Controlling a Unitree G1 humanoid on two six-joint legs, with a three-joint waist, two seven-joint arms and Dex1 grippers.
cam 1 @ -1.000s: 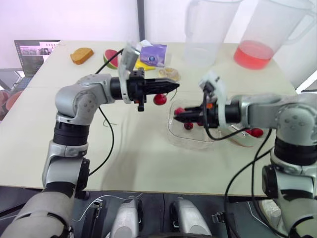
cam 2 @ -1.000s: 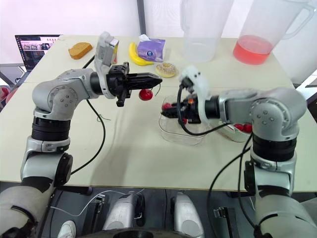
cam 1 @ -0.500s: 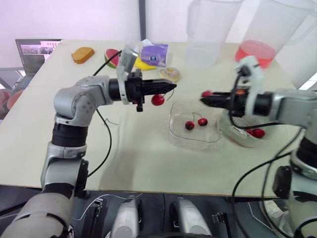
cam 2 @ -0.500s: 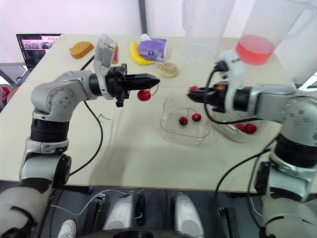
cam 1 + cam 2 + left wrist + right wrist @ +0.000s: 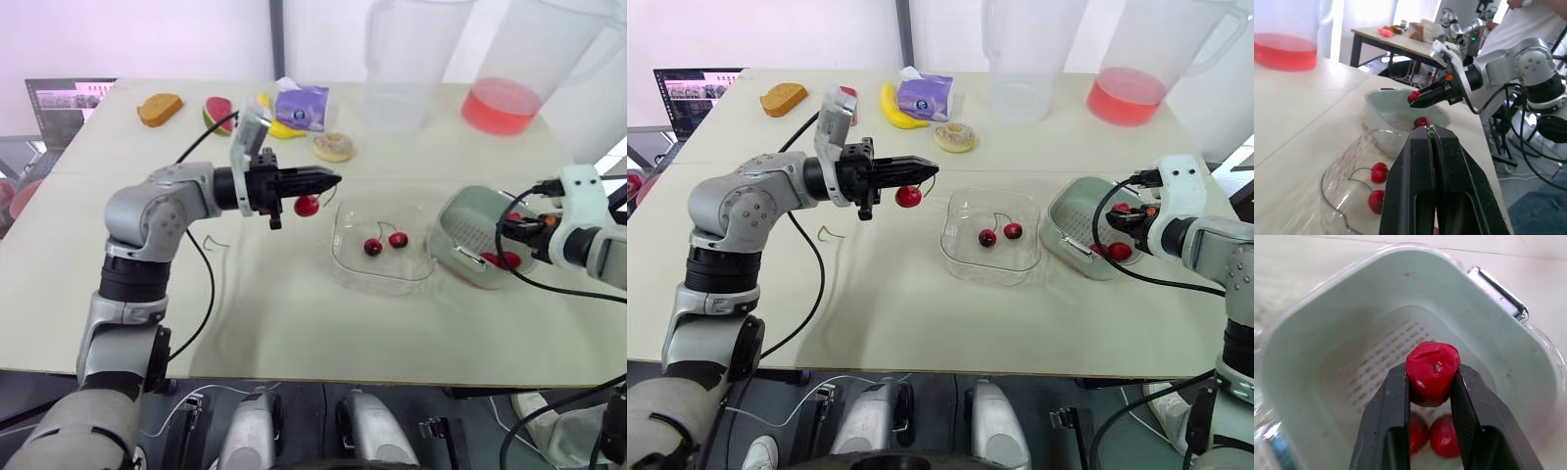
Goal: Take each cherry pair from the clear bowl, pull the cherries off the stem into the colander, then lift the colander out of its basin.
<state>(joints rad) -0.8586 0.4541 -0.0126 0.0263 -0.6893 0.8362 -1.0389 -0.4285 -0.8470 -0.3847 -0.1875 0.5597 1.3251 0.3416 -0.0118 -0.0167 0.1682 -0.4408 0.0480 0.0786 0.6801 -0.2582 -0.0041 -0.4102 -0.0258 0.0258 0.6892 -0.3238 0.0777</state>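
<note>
The left end effector [image 5: 931,170] is pinching a stem [image 5: 1430,132] tight between its fingers, and a hanging cherry [image 5: 908,197] is dangling from it above the counter [image 5: 872,294], beside the clear bowl [image 5: 965,262] where a cherry pair [image 5: 1013,231] is lying. The right end effector [image 5: 1432,374] is gripping a single cherry [image 5: 1431,363] over the colander [image 5: 1073,211], which is holding two cherries [image 5: 1444,436] at its bottom.

Your left gripper [image 5: 1432,139] has its fingers pressed together, with the tip of a green stem [image 5: 1430,132] pinched between them. Beyond, the clear bowl [image 5: 1332,171] holds one cherry pair [image 5: 1378,173]. Just beside it, near the table [image 5: 1298,98] edge, the colander [image 5: 1386,112] holds two loose cherries [image 5: 1421,121]. Over the colander, the right gripper [image 5: 1419,97] clamps a single cherry [image 5: 1413,96].
</note>
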